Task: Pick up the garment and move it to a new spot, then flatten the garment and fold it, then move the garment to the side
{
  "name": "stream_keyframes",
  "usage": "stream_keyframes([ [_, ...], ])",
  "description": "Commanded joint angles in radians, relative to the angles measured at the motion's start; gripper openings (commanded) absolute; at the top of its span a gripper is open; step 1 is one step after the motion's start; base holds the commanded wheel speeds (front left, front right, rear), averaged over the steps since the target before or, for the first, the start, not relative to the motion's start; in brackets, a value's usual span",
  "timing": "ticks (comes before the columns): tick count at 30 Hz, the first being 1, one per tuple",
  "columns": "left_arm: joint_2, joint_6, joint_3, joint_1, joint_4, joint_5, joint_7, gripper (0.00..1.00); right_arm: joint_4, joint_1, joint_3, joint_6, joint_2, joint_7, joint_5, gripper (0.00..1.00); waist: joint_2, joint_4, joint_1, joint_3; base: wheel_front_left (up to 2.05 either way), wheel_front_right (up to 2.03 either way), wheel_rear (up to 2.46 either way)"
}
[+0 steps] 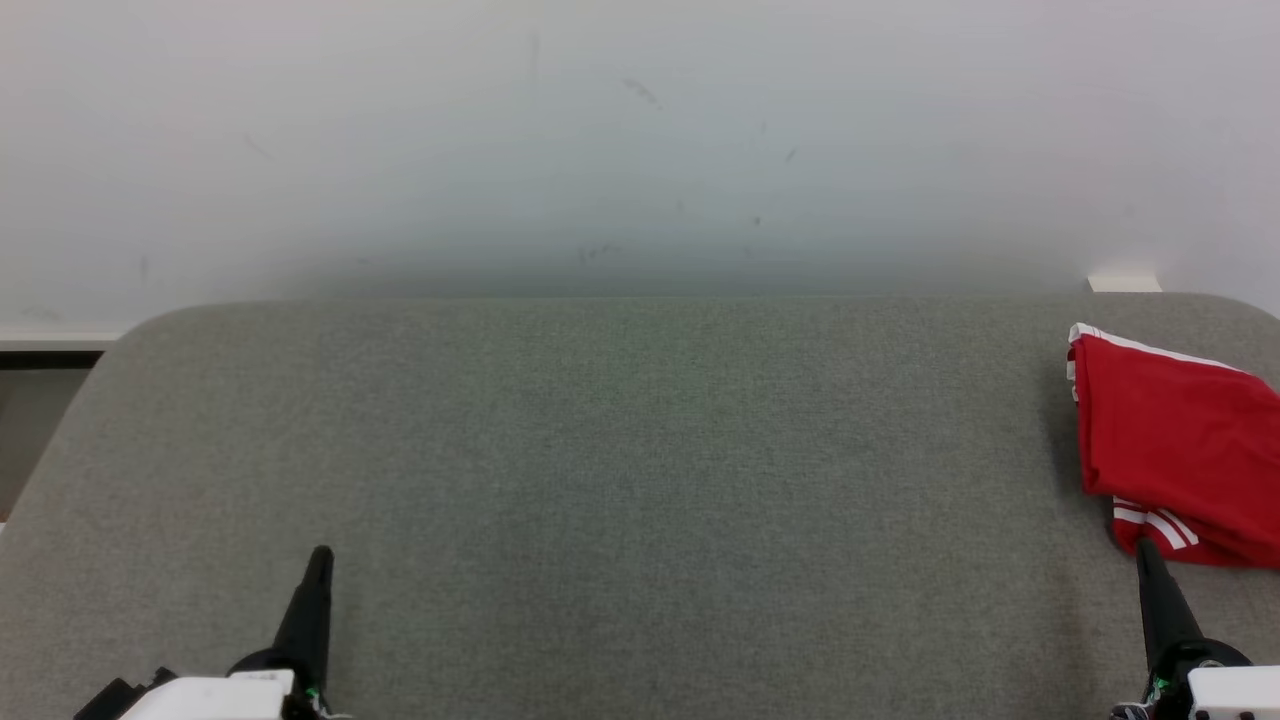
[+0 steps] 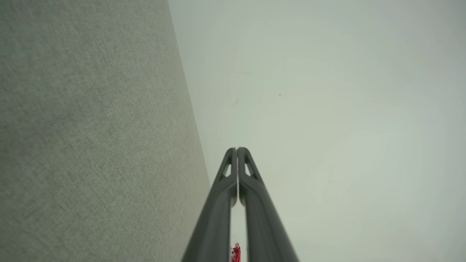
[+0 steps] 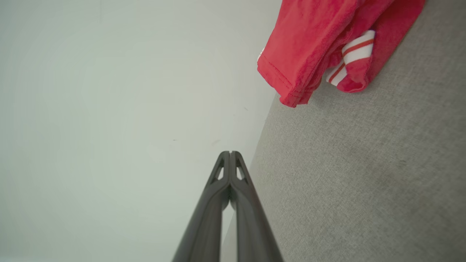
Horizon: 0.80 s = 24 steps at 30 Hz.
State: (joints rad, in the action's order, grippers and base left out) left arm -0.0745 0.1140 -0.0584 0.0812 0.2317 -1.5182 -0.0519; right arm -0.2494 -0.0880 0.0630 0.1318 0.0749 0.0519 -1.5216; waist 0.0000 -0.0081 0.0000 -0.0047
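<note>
A red garment (image 1: 1175,440) with white stripes lies folded at the far right of the grey table (image 1: 620,470), partly cut off by the head view's edge. It also shows at the top of the right wrist view, garment (image 3: 313,40), with one corner near the table's edge. My right gripper (image 1: 1145,548) is shut and empty, its tip just in front of the garment's near edge. Shut and empty too, my left gripper (image 1: 320,555) rests over the table's near left. A sliver of red garment (image 2: 236,253) peeks between the left fingers (image 2: 222,182).
A pale wall (image 1: 640,140) rises behind the table's far edge. A small white block (image 1: 1124,283) sits at the far right by the wall. The table's corners are rounded, and a dark gap (image 1: 30,400) lies off its left side.
</note>
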Motion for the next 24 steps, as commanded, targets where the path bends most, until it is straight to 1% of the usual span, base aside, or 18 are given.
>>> stream_keyframes([
  [1,-0.007,0.006,-0.006,0.016,0.001,-0.018,-0.006,0.0,0.001,-0.017,0.003,-0.002,0.011,0.003,-0.024,0.0,0.0,0.0,0.0,0.0,0.0,0.0,0.0],
  [17,-0.009,0.011,-0.02,0.038,0.009,-0.131,-0.035,0.0,-0.001,-0.034,0.01,-0.002,0.011,0.03,-0.132,0.0,0.0,0.008,0.0,0.004,0.0,0.0,0.0],
  [24,-0.008,0.01,-0.02,0.036,0.009,-0.127,-0.034,0.0,-0.001,-0.031,0.01,-0.002,0.01,0.031,-0.131,0.0,0.0,0.008,0.0,0.004,0.0,0.0,0.0],
])
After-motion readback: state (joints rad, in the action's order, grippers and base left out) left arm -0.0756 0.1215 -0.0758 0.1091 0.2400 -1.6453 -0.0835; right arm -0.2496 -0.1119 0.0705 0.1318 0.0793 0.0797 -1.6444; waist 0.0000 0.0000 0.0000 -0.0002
